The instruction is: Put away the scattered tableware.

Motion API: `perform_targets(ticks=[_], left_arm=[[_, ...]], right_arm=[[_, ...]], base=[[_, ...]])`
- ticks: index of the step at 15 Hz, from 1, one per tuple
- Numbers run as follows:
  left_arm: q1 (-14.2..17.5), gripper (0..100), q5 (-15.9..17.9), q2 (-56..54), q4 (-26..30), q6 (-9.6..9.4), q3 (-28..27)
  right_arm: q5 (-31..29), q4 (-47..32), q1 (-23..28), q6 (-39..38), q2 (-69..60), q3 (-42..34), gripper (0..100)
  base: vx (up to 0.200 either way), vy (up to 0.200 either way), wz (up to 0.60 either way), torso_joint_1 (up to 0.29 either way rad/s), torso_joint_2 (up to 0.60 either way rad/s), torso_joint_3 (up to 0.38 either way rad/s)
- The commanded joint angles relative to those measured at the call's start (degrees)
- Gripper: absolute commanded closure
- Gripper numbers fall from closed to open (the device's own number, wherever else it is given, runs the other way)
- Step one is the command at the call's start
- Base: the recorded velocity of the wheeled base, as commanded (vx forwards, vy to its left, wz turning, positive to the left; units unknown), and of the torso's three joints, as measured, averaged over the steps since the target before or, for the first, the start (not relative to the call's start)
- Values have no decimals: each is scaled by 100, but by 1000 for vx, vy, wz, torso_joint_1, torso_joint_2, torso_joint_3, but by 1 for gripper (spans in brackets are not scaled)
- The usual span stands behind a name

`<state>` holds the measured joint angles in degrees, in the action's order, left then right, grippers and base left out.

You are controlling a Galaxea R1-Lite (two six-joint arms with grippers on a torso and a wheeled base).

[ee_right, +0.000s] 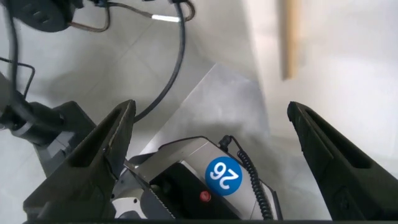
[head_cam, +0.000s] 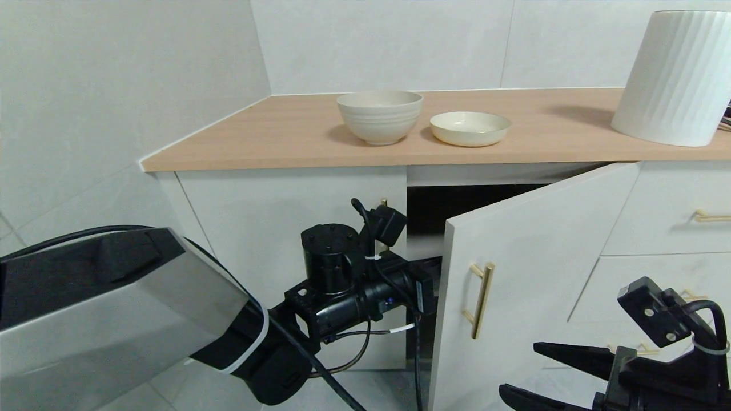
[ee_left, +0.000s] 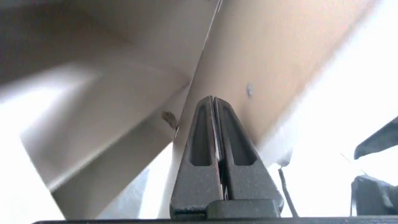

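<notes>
While bowl [head_cam: 380, 117] & dish [head_cam: 469, 128] sit on counter [head_cam: 274, 137] | L fingers [ee_left: 200, 143] together at door [head_cam: 531, 257] edge | R fingers [ee_right: 93, 162] apart

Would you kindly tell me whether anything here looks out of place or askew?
One cabinet door hangs ajar below the counter, the left gripper behind its edge with jaws shut. A bowl and a shallow dish sit upright on the counter, not stored. Nothing looks spilled or damaged.

The bowl [head_cam: 380, 117] was cream w/ fine horizontal ribs; the shallow dish [head_cam: 469, 128] was plain ivory. The countertop [head_cam: 285, 131] was light brown w/ wood grain. The cabinet door [head_cam: 531, 262] was white, its handle [head_cam: 481, 299] gold. The tall container [head_cam: 677, 74] was white, vert. fluted.
</notes>
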<state>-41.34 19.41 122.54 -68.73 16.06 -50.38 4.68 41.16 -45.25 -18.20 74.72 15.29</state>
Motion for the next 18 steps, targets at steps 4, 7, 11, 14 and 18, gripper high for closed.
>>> perform_targets(ticks=[4, 7, 11, 14, 18], left_arm=[[-6, 100, 2, 244, -18, 3, -174], [-6, 100, 2, 350, -9, 12, -341], [-6, 100, -7, 508, -18, 20, -499], [-6, 100, -7, 684, -18, 20, -718], [-6, 100, -7, 780, -9, 20, -859]], right_arm=[[6, 7, -1, 1, 34, 1, 0], [6, 7, -1, 1, 43, 1, 0], [6, 7, -1, 1, 69, 1, 0], [6, 7, -1, 1, 87, 1, 0], [24, 7, -10, 1, 96, 1, 0]], base=[[0, 0, 0, 0, 0, 0], [-67, 0, 0, -2, 2, 1], [-200, 0, 0, 7, 4, 0], [0, 0, 0, 0, 0, 0], [0, 0, 0, 0, 0, 0]])
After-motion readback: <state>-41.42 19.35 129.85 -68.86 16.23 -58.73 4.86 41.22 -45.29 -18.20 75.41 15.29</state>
